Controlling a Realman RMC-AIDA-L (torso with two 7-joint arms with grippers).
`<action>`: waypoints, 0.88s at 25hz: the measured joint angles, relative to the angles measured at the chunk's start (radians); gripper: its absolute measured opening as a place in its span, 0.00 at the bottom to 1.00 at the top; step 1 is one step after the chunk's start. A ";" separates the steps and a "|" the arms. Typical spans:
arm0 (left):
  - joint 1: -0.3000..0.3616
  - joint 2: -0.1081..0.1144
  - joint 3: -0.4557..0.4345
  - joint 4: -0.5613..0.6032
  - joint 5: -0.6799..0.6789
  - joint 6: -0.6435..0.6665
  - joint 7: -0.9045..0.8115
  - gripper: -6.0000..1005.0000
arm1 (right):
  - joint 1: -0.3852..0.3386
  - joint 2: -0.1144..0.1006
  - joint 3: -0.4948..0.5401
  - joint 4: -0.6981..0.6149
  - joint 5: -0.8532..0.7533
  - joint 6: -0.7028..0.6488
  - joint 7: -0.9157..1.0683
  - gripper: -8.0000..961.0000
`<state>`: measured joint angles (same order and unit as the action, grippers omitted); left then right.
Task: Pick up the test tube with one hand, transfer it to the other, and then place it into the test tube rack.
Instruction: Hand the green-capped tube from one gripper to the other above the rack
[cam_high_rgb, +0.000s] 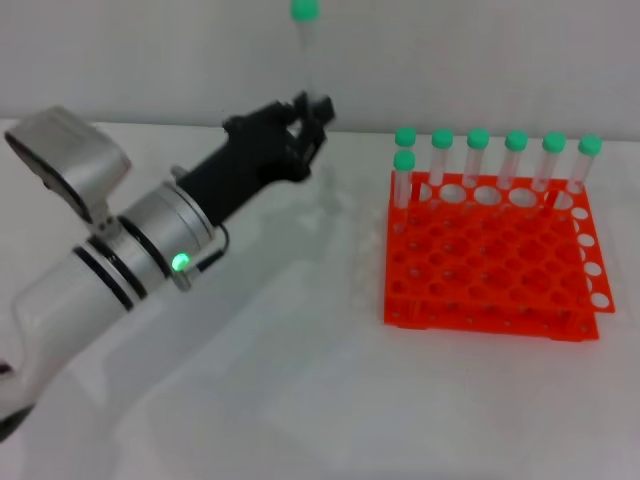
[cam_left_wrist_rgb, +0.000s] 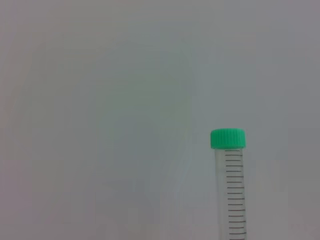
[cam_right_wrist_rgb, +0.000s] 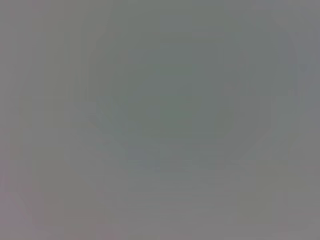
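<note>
We see the left gripper (cam_high_rgb: 312, 112) pinching the test tube (cam_high_rgb: 305, 50) near its lower end, cap up, raised above the table (cam_high_rgb: 300, 380), left of the test tube rack (cam_high_rgb: 490, 260). We judge the upright low grip leaves the upper length free for handover. Seven other tubes (cam_high_rgb: 478, 160) stand along the rack's far side. The right gripper is out of view.

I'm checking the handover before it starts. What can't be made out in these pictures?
- Right gripper: in no view; the right wrist view is a blank grey blur.
- Left gripper: its grip on the test tube is blurred in the head view; the left wrist view cuts the tube off partway down its markings.
</note>
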<state>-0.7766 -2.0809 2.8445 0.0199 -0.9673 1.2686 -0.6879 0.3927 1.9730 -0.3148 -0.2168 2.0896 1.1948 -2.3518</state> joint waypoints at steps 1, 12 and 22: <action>0.004 -0.001 0.000 0.012 0.018 0.008 0.016 0.23 | -0.012 -0.008 -0.036 -0.036 -0.014 0.003 0.066 0.86; -0.102 -0.011 -0.002 0.199 0.255 -0.207 0.172 0.24 | -0.024 -0.172 -0.299 -0.271 -0.334 0.390 0.516 0.86; -0.149 -0.016 -0.008 0.269 0.259 -0.274 0.268 0.25 | 0.087 -0.074 -0.324 -0.314 -0.492 0.452 0.522 0.86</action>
<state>-0.9253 -2.0968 2.8369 0.2887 -0.7079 0.9947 -0.4203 0.4797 1.8986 -0.6384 -0.5303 1.5974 1.6469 -1.8296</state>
